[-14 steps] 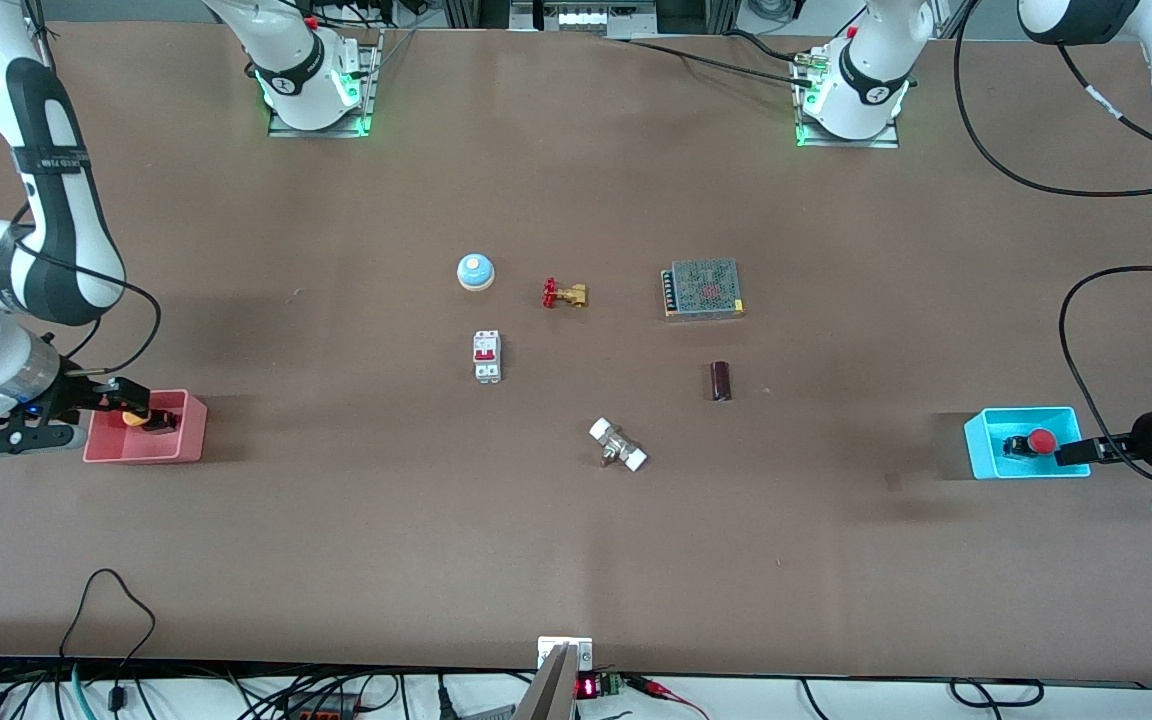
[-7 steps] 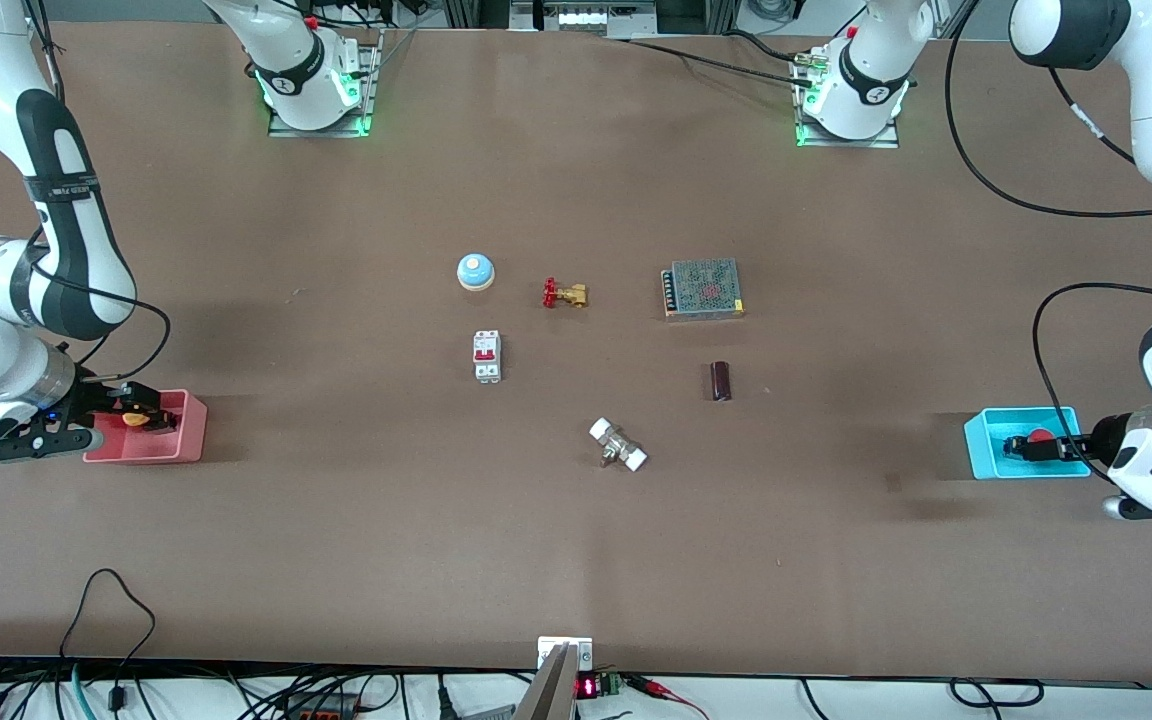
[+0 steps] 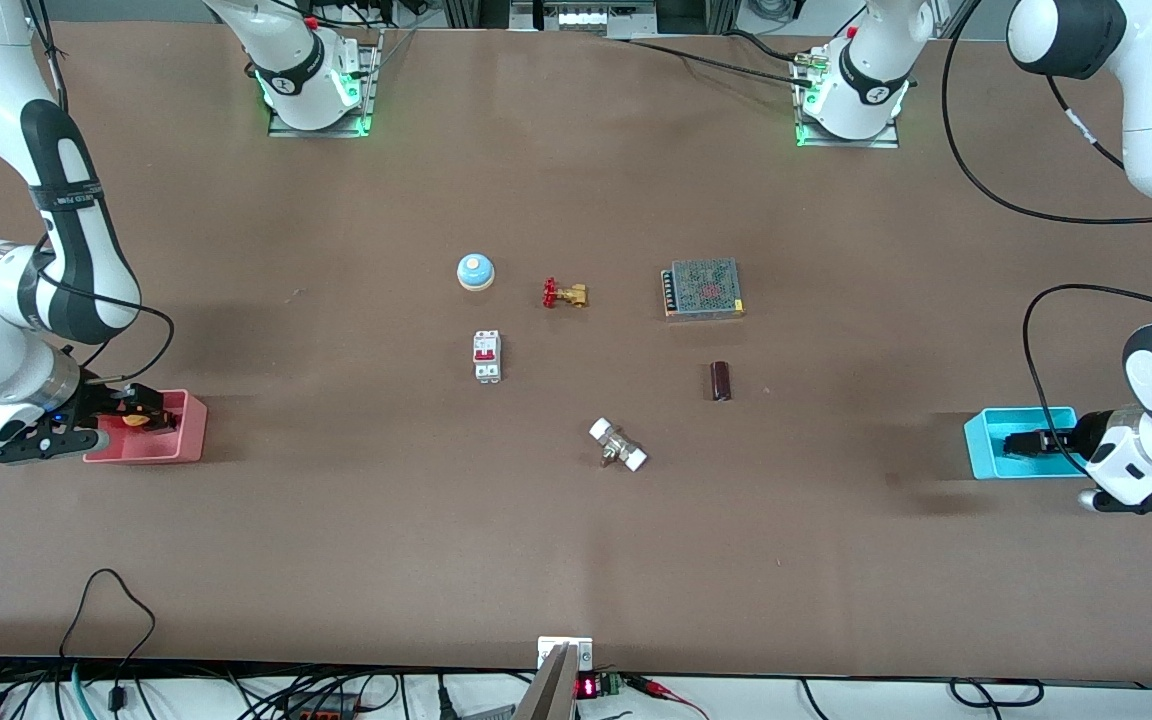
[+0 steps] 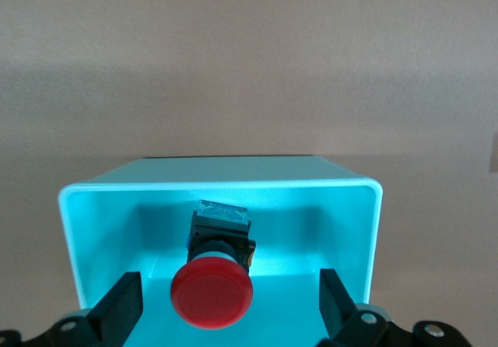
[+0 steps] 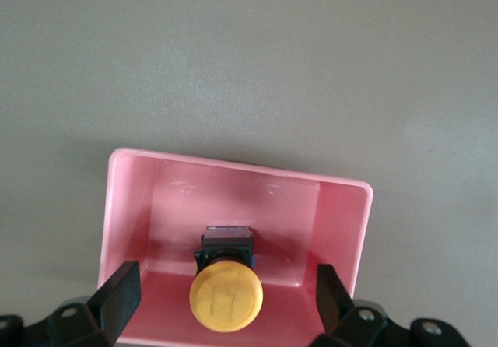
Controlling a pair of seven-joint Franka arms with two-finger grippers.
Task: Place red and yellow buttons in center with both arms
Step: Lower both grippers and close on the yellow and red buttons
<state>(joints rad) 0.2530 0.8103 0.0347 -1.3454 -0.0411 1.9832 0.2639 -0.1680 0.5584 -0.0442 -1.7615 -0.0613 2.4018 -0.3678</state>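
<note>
The red button (image 4: 212,295) lies in the cyan bin (image 4: 218,182) at the left arm's end of the table. My left gripper (image 4: 227,285) is open and lowered to just above the bin, with one finger (image 4: 120,308) on each side of the red cap and not touching it. In the front view the left gripper (image 3: 1028,441) hides that button. The yellow button (image 5: 226,300) lies in the pink bin (image 5: 233,168) at the right arm's end. My right gripper (image 5: 224,281) is open, its fingers standing apart on both sides of the cap (image 3: 134,420). The brown tabletop center (image 3: 596,370) holds several objects.
Around the middle of the table lie a blue-and-white bell (image 3: 475,271), a brass valve with a red handle (image 3: 564,294), a metal power supply (image 3: 703,288), a white circuit breaker (image 3: 487,356), a dark cylinder (image 3: 721,381) and a white-ended fitting (image 3: 618,446).
Both grippers have moved down toward their bins. The left gripper now covers the red button in the front view. Both stay open.
</note>
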